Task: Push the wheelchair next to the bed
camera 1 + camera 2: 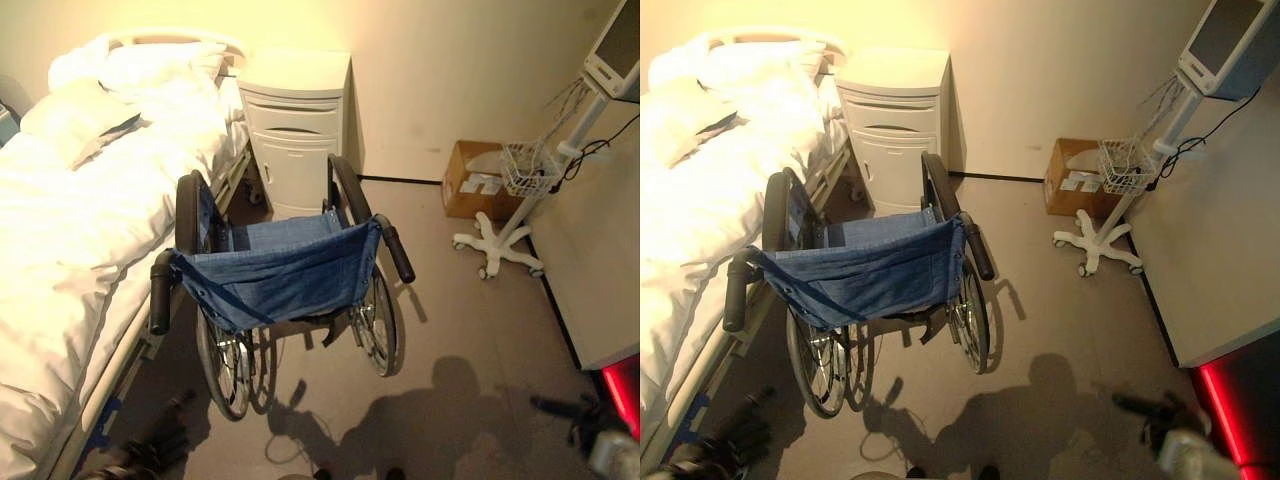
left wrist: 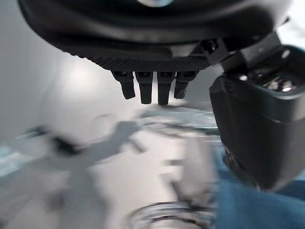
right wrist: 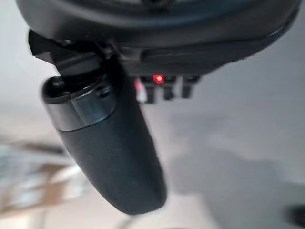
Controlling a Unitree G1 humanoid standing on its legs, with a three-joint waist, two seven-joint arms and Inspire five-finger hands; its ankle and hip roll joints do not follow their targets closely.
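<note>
The wheelchair (image 1: 285, 285) stands on the floor (image 1: 470, 340) just beside the bed (image 1: 70, 230), its left wheel close against the bed's side rail. Its back faces the camera: the blue fabric backrest (image 1: 285, 270) sags between two black push handles (image 1: 398, 250), and the blue seat shows past it. The front of the chair points toward a white bedside cabinet (image 1: 298, 125), which stands against the wall at the head of the bed. The bed carries white bedding and pillows.

The left hand (image 1: 140, 455) hangs low near the bottom edge of the eye views, below and apart from the left push handle; it touches nothing. In the left wrist view its fingers (image 2: 145, 88) extend straight, with the thumb standing off to one side and blue fabric beyond. The right hand (image 1: 590, 425) sits low at the lower right, well apart from the chair. In the right wrist view its thumb (image 3: 107, 148) is extended; the fingers show short behind it and hold nothing, over bare floor.

To the right, a cardboard box (image 1: 475, 180) rests against the wall beside a white wheeled stand (image 1: 505, 235) that carries a wire basket (image 1: 527, 168) and a monitor (image 1: 615, 50).
</note>
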